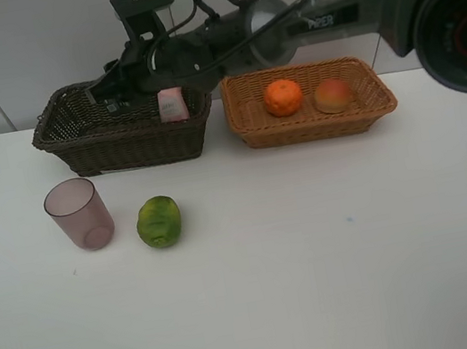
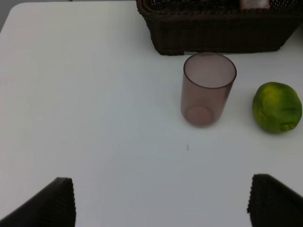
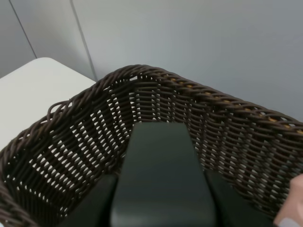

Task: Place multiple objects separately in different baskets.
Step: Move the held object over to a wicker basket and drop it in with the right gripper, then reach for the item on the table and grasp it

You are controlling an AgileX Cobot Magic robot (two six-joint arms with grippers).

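Note:
My right gripper (image 1: 102, 96) reaches across over the deep dark brown basket (image 1: 120, 145). In the right wrist view it (image 3: 161, 198) is shut on a dark box (image 3: 158, 156) held inside that basket (image 3: 71, 142). A pink white-capped bottle (image 1: 173, 106) stands in the same basket. The orange (image 1: 282, 97) and the peach-like fruit (image 1: 333, 95) lie in the light tan basket (image 1: 316, 128). The mauve cup (image 1: 79, 213) and the green fruit (image 1: 160, 222) sit on the table. My left gripper (image 2: 161, 203) is open and empty, short of the cup (image 2: 207, 90) and the green fruit (image 2: 277, 107).
The white table (image 1: 321, 258) meets a grey wall behind the baskets. The right arm (image 1: 324, 18) spans above the tan basket. The dark basket's front wall (image 2: 218, 33) stands just behind the cup.

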